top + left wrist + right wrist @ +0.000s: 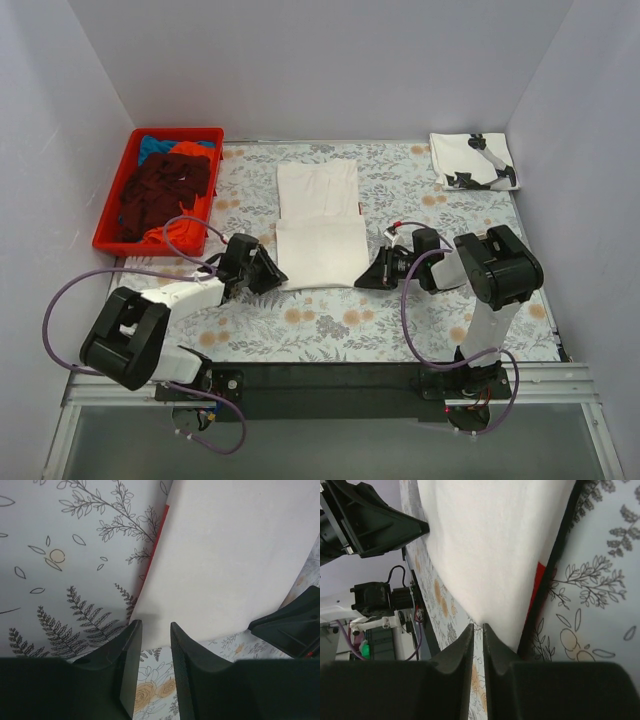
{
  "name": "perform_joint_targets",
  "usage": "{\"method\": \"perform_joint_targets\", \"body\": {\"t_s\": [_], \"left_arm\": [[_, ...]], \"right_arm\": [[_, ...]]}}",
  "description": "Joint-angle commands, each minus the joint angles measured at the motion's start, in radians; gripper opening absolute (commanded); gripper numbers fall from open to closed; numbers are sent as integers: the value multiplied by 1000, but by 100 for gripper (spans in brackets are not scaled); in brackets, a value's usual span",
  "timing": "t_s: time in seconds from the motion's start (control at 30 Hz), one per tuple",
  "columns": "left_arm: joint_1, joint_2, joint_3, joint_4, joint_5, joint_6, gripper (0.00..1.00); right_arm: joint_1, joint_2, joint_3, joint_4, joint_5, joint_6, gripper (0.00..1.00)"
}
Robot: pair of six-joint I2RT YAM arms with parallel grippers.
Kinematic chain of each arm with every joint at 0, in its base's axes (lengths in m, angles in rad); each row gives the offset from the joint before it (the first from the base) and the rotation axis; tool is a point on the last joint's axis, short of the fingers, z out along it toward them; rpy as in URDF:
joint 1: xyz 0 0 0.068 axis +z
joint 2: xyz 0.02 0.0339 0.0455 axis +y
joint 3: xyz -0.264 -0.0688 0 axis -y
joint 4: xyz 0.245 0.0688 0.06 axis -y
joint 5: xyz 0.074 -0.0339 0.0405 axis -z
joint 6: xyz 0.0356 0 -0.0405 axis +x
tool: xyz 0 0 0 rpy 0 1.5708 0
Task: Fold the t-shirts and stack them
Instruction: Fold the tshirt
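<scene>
Right claw (477, 627) pinches white tee (485, 545) corner; left claw (156, 625) slightly spread at hem; crate (112, 200) beyond.

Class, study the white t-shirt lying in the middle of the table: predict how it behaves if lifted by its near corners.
Probably floppy: the white t-shirt lies flat in soft layers, so its middle would likely sag between lifted corners. Likely light, being thin cloth. Pushed, it may bunch up on the flowered tablecloth rather than slide.
</scene>
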Motion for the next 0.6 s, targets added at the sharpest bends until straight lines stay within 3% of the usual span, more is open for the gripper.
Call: {"method": "perform_joint_targets", "body": {"t_s": [0.0,0.1,0.3,0.43,0.5,0.57], "left_arm": [[-3,-92,-30,-103,-36,-24,29],[-3,-192,-40,-167,-59,-18,30],[-5,-420,17,-315,-161,28,42],[-5,-518,65,-375,-237,117,52],[-6,-539,89,-391,-263,150,62],[-5,-562,124,-415,-296,197,65]], "right_arm": [[-23,-55,-52,14,50,-94,19],[-12,-134,-55,10,23,-61,20],[127,-232,57,11,55,39,21],[258,-172,181,22,92,94,22],[292,-100,229,39,99,108,22],[327,-20,273,59,112,130,22]]}}
